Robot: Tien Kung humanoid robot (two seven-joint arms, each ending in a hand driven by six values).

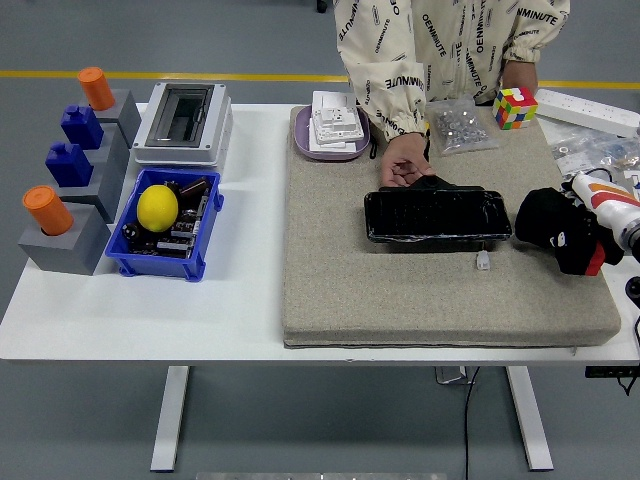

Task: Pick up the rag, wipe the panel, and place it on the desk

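1. Holding the black rag (548, 232) bunched in its curled fingers, the right robot hand (572, 238) sits at the right end of the panel (436, 215), with the rag just beside or touching that end; the left arm is out of view.
2. The panel is a glossy black slab lying flat on the tan mat (400, 290). A person's hand (404, 168) rests at its far edge, apparently steadying it.
3. To wipe well, I judge the rag should be pressed flat on the top face and drawn leftward along its length with even, light pressure, stopping short of the person's fingers.
4. A small white clip (483, 260) lies just in front of the panel; a low stroke could knock it away.
5. Blue bin (204, 240) on the desk (250, 320): a yellow ball (157, 207) sits on dark, tangled parts.
6. Purple tray (300, 140): a stack of white switch plates.
7. Clear bag (460, 127) near the cube (515, 107): small metal bits, too small to identify.
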